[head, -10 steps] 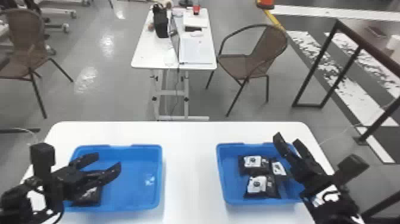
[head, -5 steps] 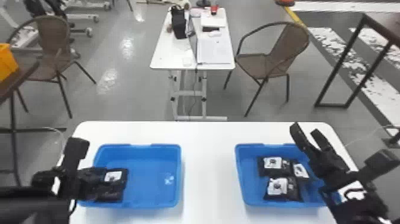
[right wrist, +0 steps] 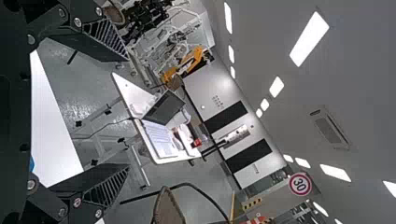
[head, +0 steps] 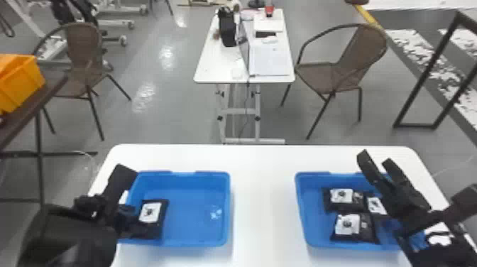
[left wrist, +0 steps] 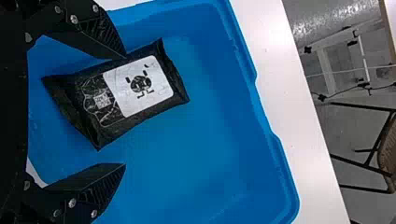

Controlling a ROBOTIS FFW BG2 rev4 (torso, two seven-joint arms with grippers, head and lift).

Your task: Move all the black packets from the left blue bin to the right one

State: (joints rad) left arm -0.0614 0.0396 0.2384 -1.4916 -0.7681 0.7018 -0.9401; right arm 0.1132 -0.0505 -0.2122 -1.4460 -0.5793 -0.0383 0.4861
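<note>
My left gripper [head: 136, 222] is over the left part of the left blue bin [head: 191, 209], beside a black packet [head: 151, 213] with a white label. In the left wrist view, the left gripper [left wrist: 125, 112] stands open, and the packet [left wrist: 116, 93] lies on the bin floor between and just beyond its fingers. Several black packets [head: 347, 224] lie in the right blue bin [head: 301, 213]. My right gripper [head: 375, 164] is raised over that bin's right side, open and holding nothing; in the right wrist view, the right gripper [right wrist: 128, 113] faces out across the room.
Both bins stand on a white table [head: 262, 199], with a bare strip of tabletop between them. Beyond it are a second white table [head: 213, 64] with a laptop, a brown chair [head: 319, 76] and, at the left, an orange bin [head: 21, 81] on a dark table.
The head view has shifted toward the left. My left gripper has turned and come down by the packet, whose white label now shows. The right arm keeps its place over the right bin.
</note>
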